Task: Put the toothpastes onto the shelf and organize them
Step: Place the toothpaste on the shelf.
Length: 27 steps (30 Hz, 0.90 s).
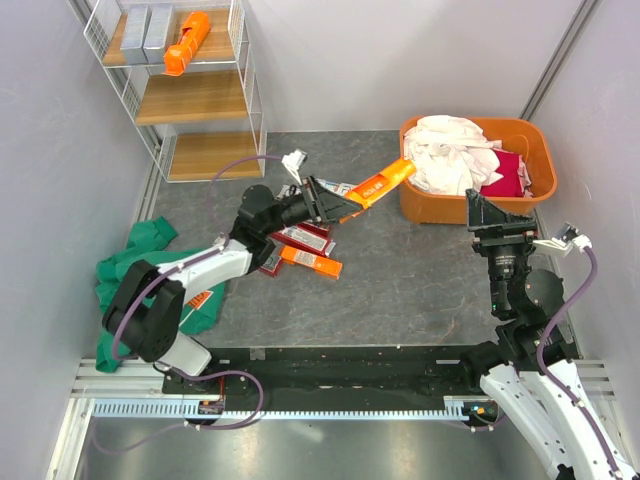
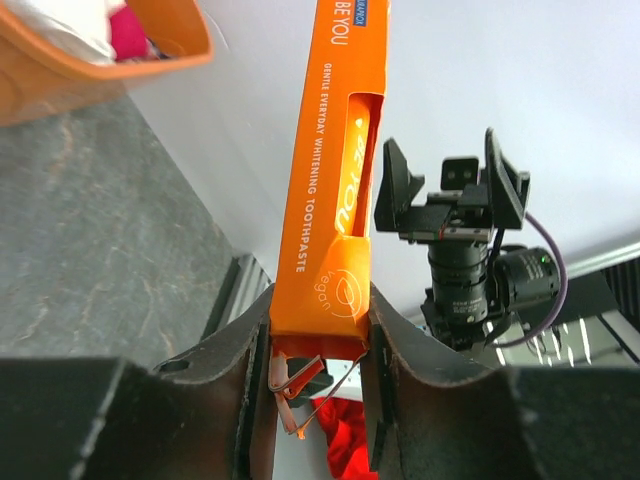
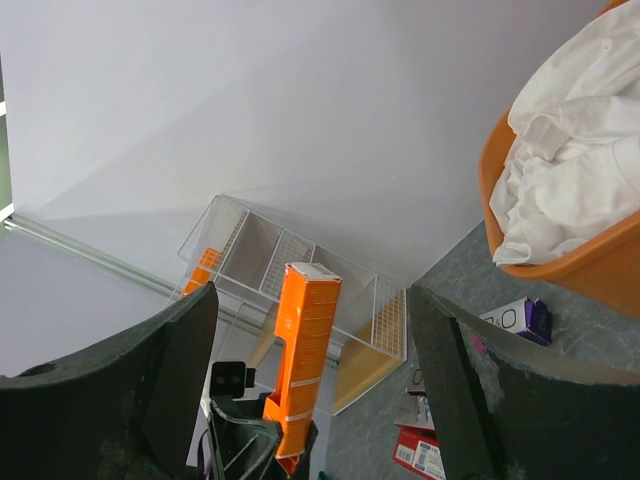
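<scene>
A grey mottled table [image 1: 400, 290] is closed in by plain white walls, and the shelf [image 1: 190, 97], a white wire frame with three pale wooden boards, stands in the far left corner. The left gripper [image 1: 335, 205] is clenched on one end of a bright orange toothpaste carton [image 1: 382, 182]. Its black fingers press both narrow sides of the carton, which juts out in the air towards the orange plastic tub [image 1: 530, 130] until its far end is just beside the tub's near wall. The carton is a long, slim, smooth cardboard box; the left wrist view reads "GENTLE EVERYDAY WHITENING TOOTHPASTE" along one face and "BE YOU" on the window side. The right gripper [image 1: 497, 212] sits near the front of the tub, well apart from that carton, with its jaws spread wide and nothing between them. On the top board lie two silver-grey cartons [image 1: 145, 30] and a tilted orange carton [image 1: 187, 42]. More cartons, red ones [image 1: 300, 238] and another orange one [image 1: 312, 263], are heaped on the table under the left arm. A white and purple carton [image 3: 515, 318] lies flat near the tub. Crumpled white laundry [image 1: 450, 150] fills the tub, and a rumpled green cloth [image 1: 140, 260] lies at the left.
</scene>
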Motion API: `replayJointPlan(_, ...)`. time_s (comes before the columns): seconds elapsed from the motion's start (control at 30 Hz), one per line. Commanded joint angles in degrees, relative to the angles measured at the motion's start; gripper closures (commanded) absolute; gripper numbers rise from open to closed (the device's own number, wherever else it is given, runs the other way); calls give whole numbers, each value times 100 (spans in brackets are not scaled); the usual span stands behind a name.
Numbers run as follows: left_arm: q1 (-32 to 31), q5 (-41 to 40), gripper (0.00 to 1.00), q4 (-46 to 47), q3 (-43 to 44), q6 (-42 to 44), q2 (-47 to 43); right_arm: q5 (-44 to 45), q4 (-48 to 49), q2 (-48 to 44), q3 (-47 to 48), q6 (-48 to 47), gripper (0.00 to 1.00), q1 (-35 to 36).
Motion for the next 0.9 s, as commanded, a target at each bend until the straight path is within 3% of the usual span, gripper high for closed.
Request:
replayJointPlan(0.0,417,-245,73,-702,-71,217,-764,102,-29,44,-65,17,15,17)
replayJointPlan(0.2,1076,-755,73,-2383,166,754,-1494,93,-134,70,-136,-27,15,8)
replayJointPlan(0.87,3036,264,72,-3396,1940,860,-1496,-355,-521,518,-478,52,15,17)
